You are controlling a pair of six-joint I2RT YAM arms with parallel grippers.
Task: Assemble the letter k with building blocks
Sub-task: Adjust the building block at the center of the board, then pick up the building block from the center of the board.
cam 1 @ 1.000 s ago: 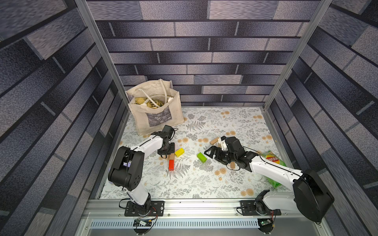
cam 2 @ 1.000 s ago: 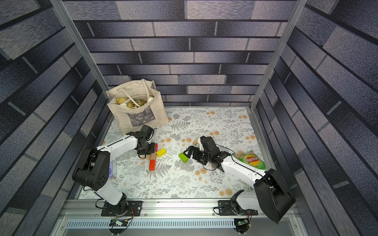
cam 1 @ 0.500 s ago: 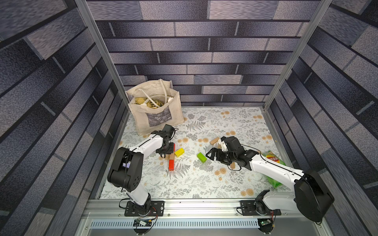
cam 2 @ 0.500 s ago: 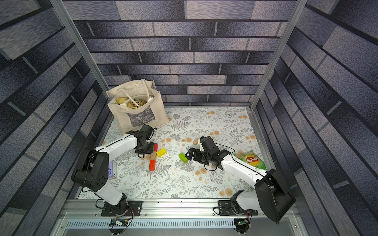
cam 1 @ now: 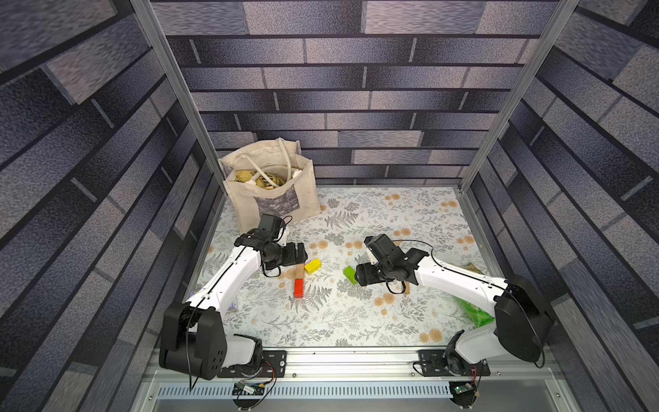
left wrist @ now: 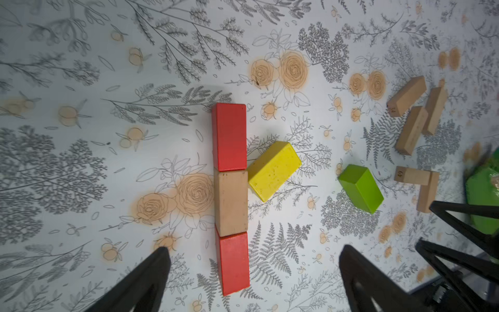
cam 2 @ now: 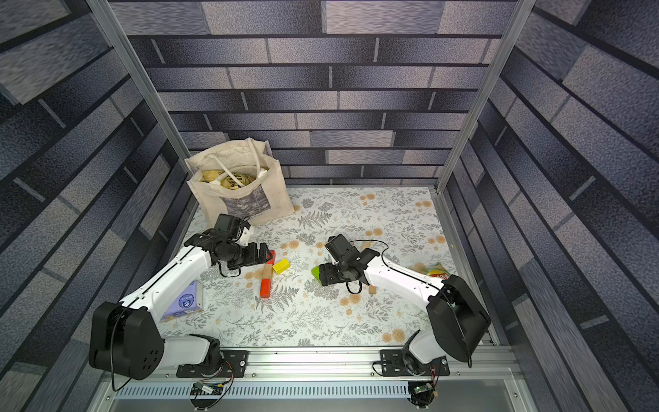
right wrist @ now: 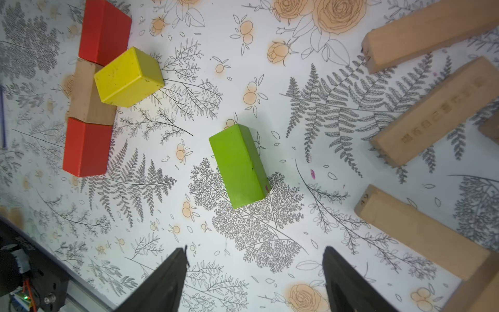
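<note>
Three building blocks lie end to end in a straight line: a red block (left wrist: 229,136), a tan block (left wrist: 231,202) and a second red block (left wrist: 233,263). A yellow block (left wrist: 274,170) slants off the tan one, touching it. My left gripper (left wrist: 255,252) hovers open well above the line without touching it; in a top view that gripper (cam 2: 264,254) is at the line's far end. The green block (right wrist: 239,164) lies apart on the mat, just ahead of my open, empty right gripper (right wrist: 255,252). Both top views show the green block (cam 1: 350,274) at the right gripper (cam 1: 358,274).
Several loose tan blocks (right wrist: 432,110) lie beside the green block, on the side away from the line. A canvas tote bag (cam 1: 274,192) stands at the back left. A green snack bag (cam 2: 437,271) lies under the right arm and a purple tissue pack (cam 2: 183,301) beside the left arm.
My left gripper has opened. The right gripper has narrowed a little and shifted slightly near the green block.
</note>
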